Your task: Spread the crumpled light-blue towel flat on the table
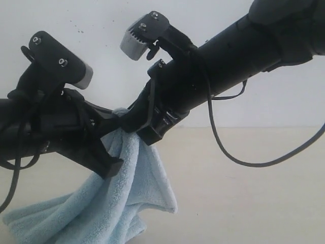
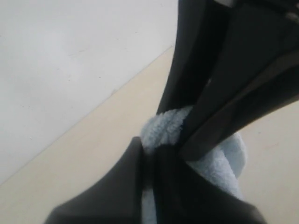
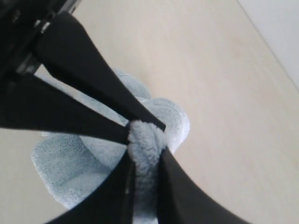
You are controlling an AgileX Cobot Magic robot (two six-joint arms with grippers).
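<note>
Closest in, the bottom end of the light-blue fluffy terry-cloth towel [image 1: 137,178] is seen heaped on the front-left of the pale beige wood-like table [image 1: 244,193], with the rest pulled up into a crumpled cone. So it's half lifted, half resting, nowhere near flat.

Just above that, the cone's tip is pinched by both black grippers at practically one spot. The left gripper [image 1: 112,165] is clamped tight on a fold, jaws closed down to the cloth's thickness, as shown in its wrist view. The right gripper [image 1: 147,136] is parked right beside it, and in its own wrist view a fat wad of fleece is squeezed between its narrowed jaws too.

Further back, bare tabletop is seen to the right, and a plain white wall [image 1: 101,20] is met at the far edge. A loose black cable [image 1: 228,152] is hung under the right arm, clear of the cloth.

Step-wise, this is judged to be the double-grab stage: grips set, nothing spread yet. What's probably called for next is the left gripper being opened to let go, then the cloth being lifted by the right gripper alone. With both pinches on one lump, slipping should be watched for.
</note>
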